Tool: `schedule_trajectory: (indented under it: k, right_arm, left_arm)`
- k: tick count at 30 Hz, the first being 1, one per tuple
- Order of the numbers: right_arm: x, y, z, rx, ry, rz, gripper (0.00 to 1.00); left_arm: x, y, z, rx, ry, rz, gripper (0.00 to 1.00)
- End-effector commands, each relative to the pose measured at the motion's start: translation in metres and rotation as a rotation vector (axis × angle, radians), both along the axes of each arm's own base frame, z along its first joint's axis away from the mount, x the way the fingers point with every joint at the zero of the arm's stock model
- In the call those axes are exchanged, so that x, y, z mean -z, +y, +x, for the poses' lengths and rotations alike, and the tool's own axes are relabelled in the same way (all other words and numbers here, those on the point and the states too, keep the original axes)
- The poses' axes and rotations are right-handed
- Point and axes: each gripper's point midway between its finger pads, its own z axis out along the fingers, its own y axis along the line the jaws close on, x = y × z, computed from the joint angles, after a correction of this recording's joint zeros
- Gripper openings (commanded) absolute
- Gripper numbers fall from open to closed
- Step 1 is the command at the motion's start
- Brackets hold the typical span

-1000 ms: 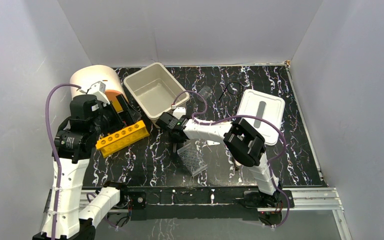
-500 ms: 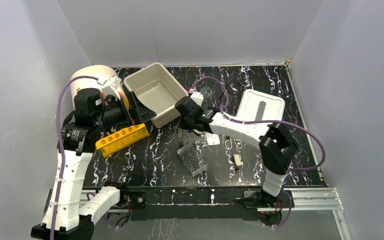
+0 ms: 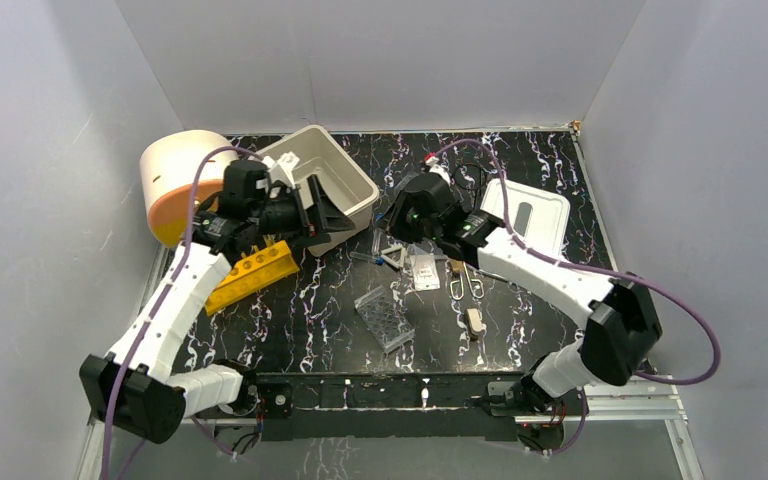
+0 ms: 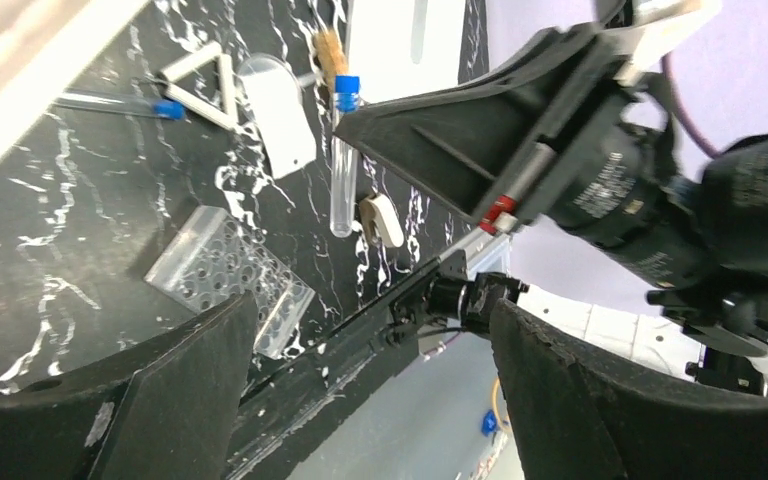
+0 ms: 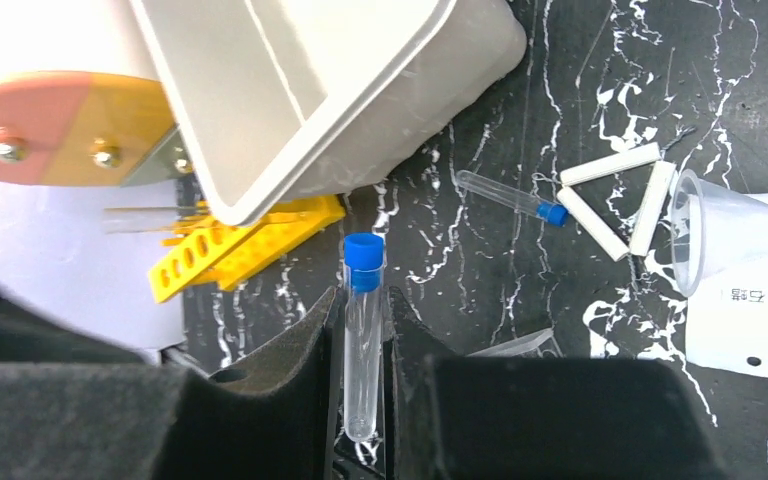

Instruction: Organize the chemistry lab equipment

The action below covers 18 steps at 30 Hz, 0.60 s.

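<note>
Black, white-veined tabletop (image 3: 290, 330) fills the overhead view, boxed in by plain grey panels (image 3: 380, 60). Left of centre in the upper half, a beige rectangular plastic tub (image 3: 305, 175) sits tilted. The left gripper (image 3: 328, 212) is close against its near wall, and whether they touch is hard to tell from here. A yellow six-hole plastic tube rack (image 3: 253, 275) lies below and left of the tub. A clear plastic well tray (image 3: 385, 318) lies at lower centre, with a white triangle of three rods (image 3: 392, 255) above it. The right gripper (image 3: 397, 230) hangs at centre frame.

From the left wrist, the left gripper's jaws stand wide apart at the bottom corners with nothing between them. At upper centre the other arm carries a clear blue-capped test tube (image 4: 340, 160) over the table.

From the right wrist, the right gripper's jaws are pinched narrowly on that tube, cap upward at centre frame. A second capped tube (image 5: 508, 196) lies flat at centre right, just beside the triangle.
</note>
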Motion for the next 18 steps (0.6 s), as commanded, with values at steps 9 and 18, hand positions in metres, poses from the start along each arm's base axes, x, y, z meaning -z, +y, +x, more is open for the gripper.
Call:
schedule_trajectory:
  k: [9, 18]
  right_arm:
    - [-0.082, -0.010, -0.004, 0.031, -0.052, 0.286, 0.25]
    - [-0.081, -0.005, -0.014, -0.011, 0.013, 0.348, 0.26]
  left_arm:
    - [0.008, -0.068, -0.001, 0.096, 0.034, -0.105, 0.73]
    - [0.021, -0.078, -0.005, 0.103, 0.078, -0.138, 0.50]
